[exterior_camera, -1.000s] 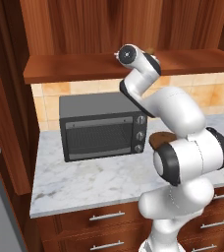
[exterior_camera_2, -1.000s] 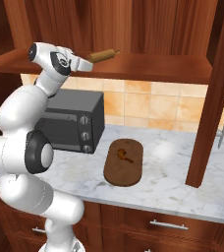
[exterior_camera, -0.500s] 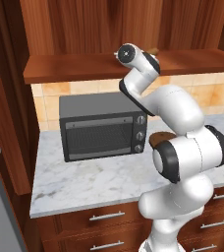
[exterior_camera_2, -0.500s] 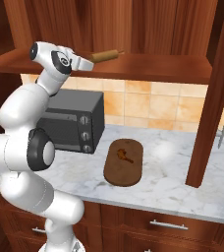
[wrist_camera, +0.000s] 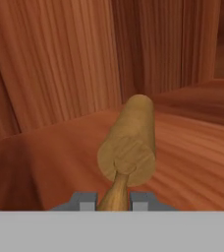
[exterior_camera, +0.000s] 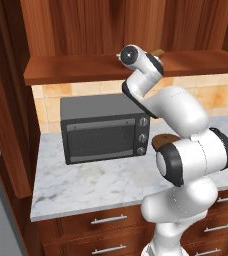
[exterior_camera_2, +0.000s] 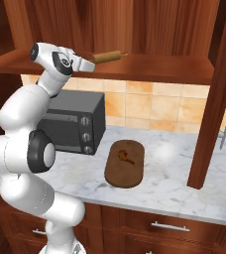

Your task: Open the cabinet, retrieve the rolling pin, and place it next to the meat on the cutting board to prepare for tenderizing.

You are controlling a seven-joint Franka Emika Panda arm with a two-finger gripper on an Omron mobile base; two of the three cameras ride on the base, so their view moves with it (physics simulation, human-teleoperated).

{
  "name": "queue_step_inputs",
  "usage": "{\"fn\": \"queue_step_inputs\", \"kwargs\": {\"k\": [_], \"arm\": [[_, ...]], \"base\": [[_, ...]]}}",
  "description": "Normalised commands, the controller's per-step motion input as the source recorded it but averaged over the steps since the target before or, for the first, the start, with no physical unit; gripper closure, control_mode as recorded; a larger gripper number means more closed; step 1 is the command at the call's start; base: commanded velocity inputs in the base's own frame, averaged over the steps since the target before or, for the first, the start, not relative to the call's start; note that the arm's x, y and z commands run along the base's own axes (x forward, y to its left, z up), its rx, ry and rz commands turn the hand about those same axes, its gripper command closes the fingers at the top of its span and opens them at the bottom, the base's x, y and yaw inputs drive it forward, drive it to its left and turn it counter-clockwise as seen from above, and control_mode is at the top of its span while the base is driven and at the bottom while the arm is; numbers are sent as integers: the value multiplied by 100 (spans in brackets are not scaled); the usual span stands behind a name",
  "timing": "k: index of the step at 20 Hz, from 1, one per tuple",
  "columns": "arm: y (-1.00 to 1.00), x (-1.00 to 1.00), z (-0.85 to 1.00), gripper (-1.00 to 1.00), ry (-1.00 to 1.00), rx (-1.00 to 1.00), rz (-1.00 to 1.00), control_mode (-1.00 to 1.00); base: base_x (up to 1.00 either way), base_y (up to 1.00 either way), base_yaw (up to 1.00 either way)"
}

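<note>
The cabinet (exterior_camera_2: pixel 149 67) stands open, its door (exterior_camera_2: pixel 219 99) swung out at the right. On its shelf lies the rolling pin (exterior_camera_2: pixel 107 56), a light-tan rod lying level. My gripper (exterior_camera_2: pixel 92 62) reaches onto the shelf at the pin's near end. In the hand view the fingertips (wrist_camera: pixel 87 201) press either side of the pin's thin handle, and the rolling pin (wrist_camera: pixel 128 138) runs straight away from my gripper (wrist_camera: pixel 115 202). Below on the counter, the dark oval cutting board (exterior_camera_2: pixel 125 171) carries the small orange-brown meat (exterior_camera_2: pixel 125 157).
A black toaster oven (exterior_camera: pixel 103 130) sits on the marble counter (exterior_camera: pixel 86 185) under the shelf, left of the board. The other open cabinet door (exterior_camera: pixel 8 125) hangs at the far left. Drawers with short handles (exterior_camera_2: pixel 169 227) run below the counter.
The jaws have closed from wide open onto the rolling pin's handle. The arm has barely moved, but the pin has turned and shifted a little.
</note>
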Motion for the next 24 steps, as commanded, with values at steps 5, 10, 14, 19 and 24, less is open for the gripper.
{"fn": "queue_step_inputs", "kwargs": {"k": [5, 10, 14, 19, 24], "arm": [[0, 0, 0, 100, -1, 0, 0, -100], [0, 0, 0, 100, 0, 0, 0, -100], [0, 0, 0, 100, 0, 0, 0, -100], [0, 0, 0, 100, -1, 0, 0, -100], [0, 0, 0, 100, 0, 0, 0, -100]], "base": [[0, 0, 0], [0, 0, 0], [0, 0, 0], [0, 0, 0], [0, 0, 0]]}}
